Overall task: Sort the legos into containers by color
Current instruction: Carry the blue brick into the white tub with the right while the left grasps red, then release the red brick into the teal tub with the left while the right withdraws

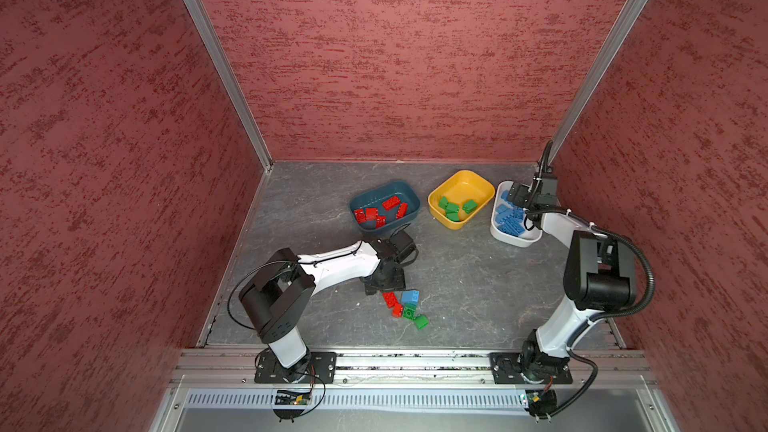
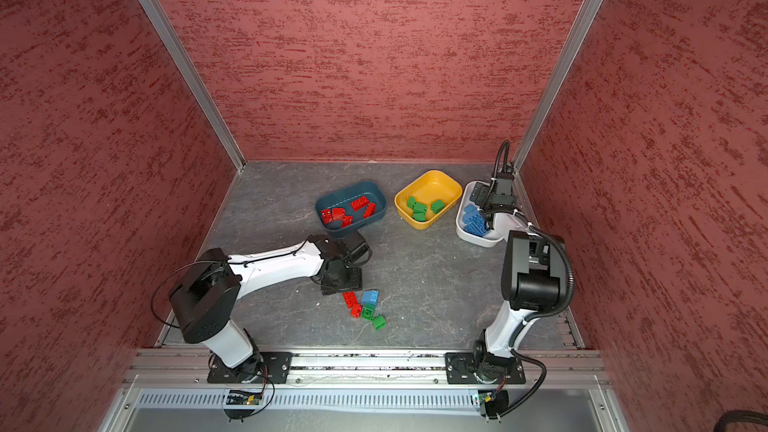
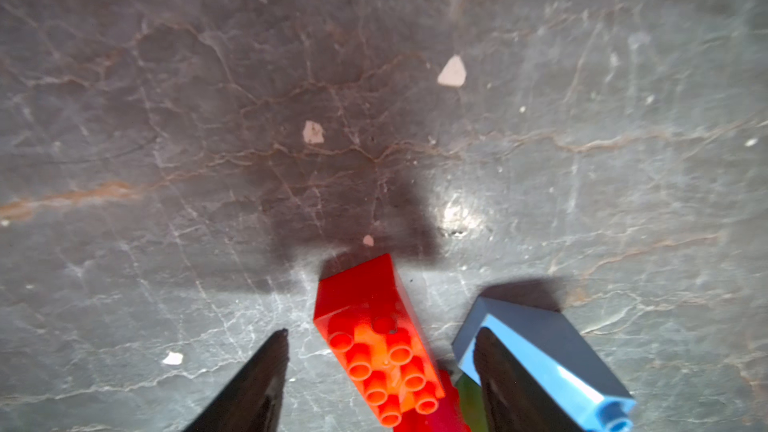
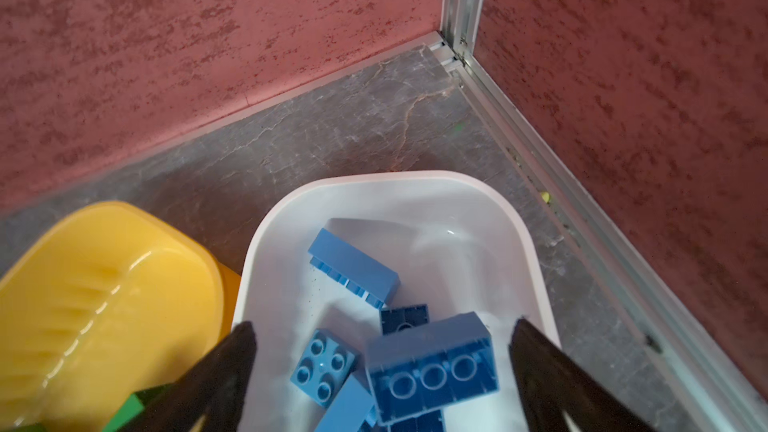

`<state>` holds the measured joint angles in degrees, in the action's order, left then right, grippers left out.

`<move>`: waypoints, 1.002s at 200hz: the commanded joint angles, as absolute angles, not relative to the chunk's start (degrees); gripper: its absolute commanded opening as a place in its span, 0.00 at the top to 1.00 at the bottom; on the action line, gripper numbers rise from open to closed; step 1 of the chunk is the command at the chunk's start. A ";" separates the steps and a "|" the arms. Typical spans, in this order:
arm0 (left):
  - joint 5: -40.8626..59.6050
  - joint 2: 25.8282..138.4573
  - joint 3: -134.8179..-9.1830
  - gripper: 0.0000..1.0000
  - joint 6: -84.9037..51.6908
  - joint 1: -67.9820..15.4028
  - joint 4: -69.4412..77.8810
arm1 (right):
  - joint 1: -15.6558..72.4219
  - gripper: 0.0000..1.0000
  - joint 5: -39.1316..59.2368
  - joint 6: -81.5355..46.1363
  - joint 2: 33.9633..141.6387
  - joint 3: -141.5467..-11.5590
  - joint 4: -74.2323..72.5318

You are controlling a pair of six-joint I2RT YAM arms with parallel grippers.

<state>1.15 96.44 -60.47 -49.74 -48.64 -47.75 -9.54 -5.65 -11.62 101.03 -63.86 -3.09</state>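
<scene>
Loose legos lie in a small pile at the front middle: a long red brick (image 1: 389,299) (image 3: 361,305), a small red one (image 1: 397,310), a light blue one (image 1: 410,297) (image 3: 540,347) and two green ones (image 1: 409,312) (image 1: 420,321). My left gripper (image 1: 384,284) (image 3: 382,332) points down over the pile, open, its fingers on either side of the long red brick with a gap showing. My right gripper (image 1: 515,193) (image 4: 382,326) hangs open over the white container (image 1: 513,241) (image 4: 374,178). A blue brick (image 4: 432,363) sits loose between its fingers, above several blue bricks.
The dark teal container (image 1: 384,185) (image 2: 351,185) holds several red bricks. The yellow container (image 1: 461,176) (image 4: 104,276) holds several green ones and stands close beside the white one. Red walls enclose the grey floor; the right rear corner post (image 4: 461,14) is near my right gripper.
</scene>
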 commanded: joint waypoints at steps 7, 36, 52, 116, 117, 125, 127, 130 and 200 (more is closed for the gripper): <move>0.41 97.61 -60.75 0.31 -51.17 -48.67 -48.78 | -9.58 0.01 -2.81 -12.85 96.05 -62.35 -4.05; 1.50 99.65 -61.52 0.36 -50.81 -48.67 -48.69 | -9.62 0.01 -0.92 -13.62 92.80 -60.72 -4.78; 2.49 100.91 -61.85 0.41 -50.38 -48.84 -48.24 | -9.57 0.01 -0.10 -13.95 91.36 -60.14 -4.56; 1.14 101.04 -61.91 0.49 -51.32 -50.04 -49.63 | -9.23 0.01 1.52 -14.96 87.04 -59.35 -0.04; 1.14 101.01 -61.85 0.49 -51.32 -50.02 -49.60 | -9.23 0.01 1.60 -14.95 86.94 -59.29 -0.02; 1.14 100.81 -61.67 0.50 -51.42 -50.06 -49.53 | -9.14 0.01 1.96 -15.03 86.42 -59.24 0.60; 1.14 100.81 -61.63 0.50 -51.51 -50.09 -49.43 | -9.16 0.01 2.12 -15.03 86.27 -59.24 0.74; 1.14 100.81 -61.62 0.50 -51.48 -50.10 -49.40 | -9.10 0.01 2.43 -15.03 86.11 -59.24 1.13; 1.31 101.20 -61.57 0.59 -51.05 -50.65 -48.60 | -2.87 0.01 7.22 -16.59 82.16 -55.56 1.82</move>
